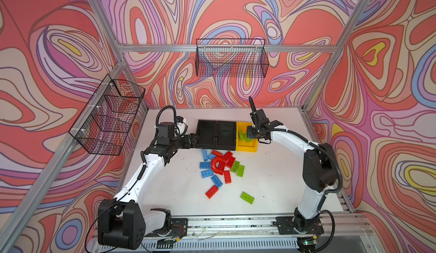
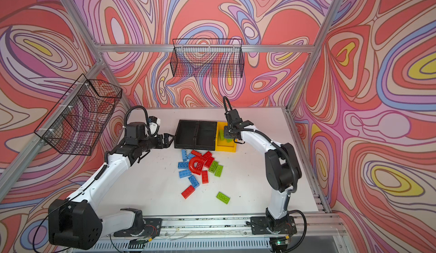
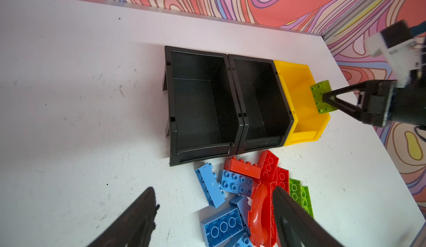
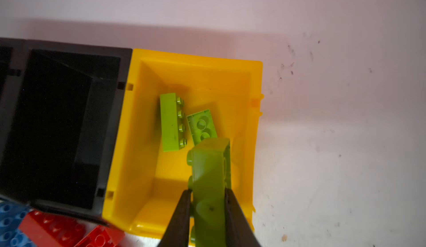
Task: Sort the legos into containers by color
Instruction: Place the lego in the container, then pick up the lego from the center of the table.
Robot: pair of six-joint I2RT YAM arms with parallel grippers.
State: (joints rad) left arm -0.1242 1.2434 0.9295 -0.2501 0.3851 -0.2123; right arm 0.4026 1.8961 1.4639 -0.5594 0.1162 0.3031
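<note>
**Green brick clamped over yellow bin**

Top views: three joined bins at the far side of the table (image 1: 283,181); left black bin (image 1: 207,133) and middle black bin (image 1: 226,135) show only bare floor; yellow bin (image 1: 246,148) has green inside in both top views, with the right arm (image 1: 290,138) wrist above it; left fingers (image 1: 193,138) apart, just beside the left black bin's outer wall, contact unclear; loose legos (image 1: 205,165) piled in front of the bins, around the red arch (image 1: 213,163); lone red brick (image 1: 211,191) and lone green brick (image 1: 247,197) lie apart, nearer the front.

Left wrist: left fingers spread wide, gripping nothing, above the pile; held green brick (image 3: 320,97) at the yellow bin's outer rim.

Right wrist: right fingers (image 4: 182,211) clamped on the held green brick, above the yellow bin's inside; on the bin floor, side-lying green brick (image 4: 170,123) just beside upturned green brick (image 4: 201,126), the latter partly hidden.
</note>
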